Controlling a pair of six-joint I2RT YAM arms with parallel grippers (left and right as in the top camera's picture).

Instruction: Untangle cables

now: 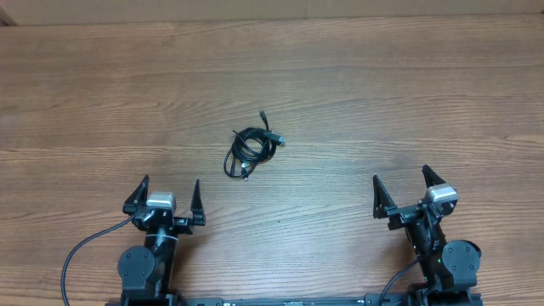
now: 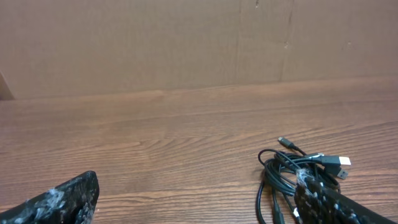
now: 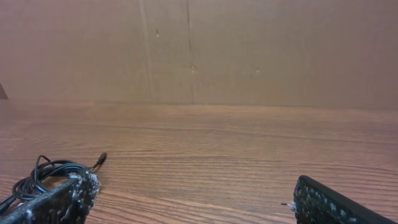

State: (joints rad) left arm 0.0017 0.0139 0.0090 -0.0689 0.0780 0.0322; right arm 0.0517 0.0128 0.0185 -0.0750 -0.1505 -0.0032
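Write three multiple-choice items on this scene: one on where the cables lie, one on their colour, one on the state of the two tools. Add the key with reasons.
1. Where do the cables lie?
A. On the table, ahead of both arms and touching neither
B. Draped over one arm
C. Hanging off the table's far edge

2. What colour are the cords?
A. White
B. Black
C. Red

3. How do the left tool and right tool stand?
A. Both open, holding nothing
B. Both shut on cables
C. One open, one shut

Key:
1 A: the overhead view shows the bundle on bare wood, apart from both arms.
2 B: the cords look black in all three views.
3 A: each tool's fingers are spread, with nothing between them.
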